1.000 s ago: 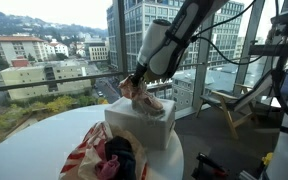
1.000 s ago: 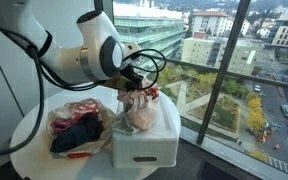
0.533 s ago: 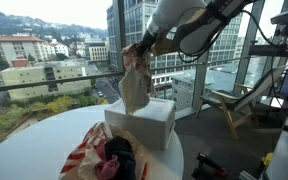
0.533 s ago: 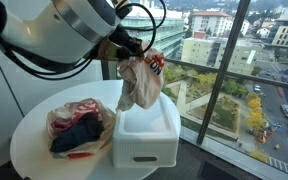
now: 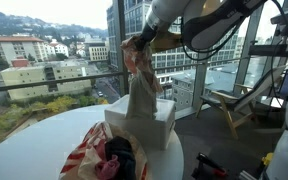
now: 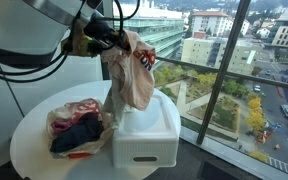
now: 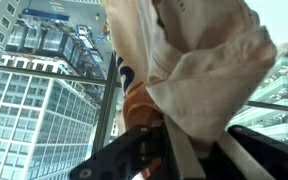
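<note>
The fingers [image 7: 119, 163] were closed on the upper edge of a pale cloth [image 7: 199, 60]. In the wrist view a fold of it was pinched between them, with an orange and dark printed patch just beside the grip. In both exterior views the cloth [image 5: 142, 88] [image 6: 132, 75] hung straight down from the fingers, held high above the bench [image 5: 34, 140]. It was bunched at the top and looser lower down. Its lower end reached the closed top of a white box [image 5: 144, 128] directly beneath it.

The white box stood on the round bench, on the side nearest the window [image 6: 229, 70]. Just beside the box lay a heap of clothes [image 6: 76, 128] in reds, pinks and dark blue, well apart from the hanging cloth. Nothing stood between the cloth and the box. The robot's arm crossed the upper part of both exterior views. Beyond the bench in an exterior view, a chair [image 5: 229, 105] stood by the glass
</note>
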Controlling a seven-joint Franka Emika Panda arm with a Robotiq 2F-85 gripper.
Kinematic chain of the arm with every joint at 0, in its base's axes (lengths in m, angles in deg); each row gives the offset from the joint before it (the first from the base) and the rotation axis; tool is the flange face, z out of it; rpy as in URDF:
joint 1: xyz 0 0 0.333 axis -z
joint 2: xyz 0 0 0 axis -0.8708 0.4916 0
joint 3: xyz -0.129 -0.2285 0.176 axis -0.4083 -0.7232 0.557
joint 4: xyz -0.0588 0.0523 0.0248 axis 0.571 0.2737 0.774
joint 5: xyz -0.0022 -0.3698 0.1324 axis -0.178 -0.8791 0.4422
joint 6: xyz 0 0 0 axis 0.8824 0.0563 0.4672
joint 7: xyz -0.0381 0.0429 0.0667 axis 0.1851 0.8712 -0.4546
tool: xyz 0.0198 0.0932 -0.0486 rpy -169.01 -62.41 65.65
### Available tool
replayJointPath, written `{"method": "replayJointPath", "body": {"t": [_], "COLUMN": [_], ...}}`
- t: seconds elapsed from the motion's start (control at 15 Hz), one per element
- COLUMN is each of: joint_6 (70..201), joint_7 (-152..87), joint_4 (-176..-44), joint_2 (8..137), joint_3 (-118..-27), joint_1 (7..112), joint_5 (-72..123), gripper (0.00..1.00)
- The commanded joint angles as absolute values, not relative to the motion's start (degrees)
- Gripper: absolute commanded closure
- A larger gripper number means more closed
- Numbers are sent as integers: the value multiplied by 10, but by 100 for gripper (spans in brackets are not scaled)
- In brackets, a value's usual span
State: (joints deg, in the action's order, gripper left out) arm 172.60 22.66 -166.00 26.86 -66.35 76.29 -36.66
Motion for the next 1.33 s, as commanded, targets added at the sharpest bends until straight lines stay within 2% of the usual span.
{"method": "replayJointPath", "body": {"t": [0.0, 0.4, 0.8, 1.0, 1.07, 1.13, 1.2, 1.27], "joint_6": [1714, 1734, 1647, 1663, 1665, 1673, 1677, 1694], "joint_7": [258, 344, 378, 364, 366, 368, 373, 376], "joint_4": [-1672, -1653, -1636, -1632, -1626, -1620, -1614, -1608], "joint_2": [252, 254, 380, 423, 445, 468, 487, 513], "joint_3": [-638, -601, -576, -583, -584, -586, -586, -590], "joint_1": [779, 843, 870, 859, 861, 861, 862, 863], "joint_5": [-385, -487, -556, -540, -543, -543, -547, -546], "gripper": [96, 96, 96, 96, 94, 81, 60, 53]}}
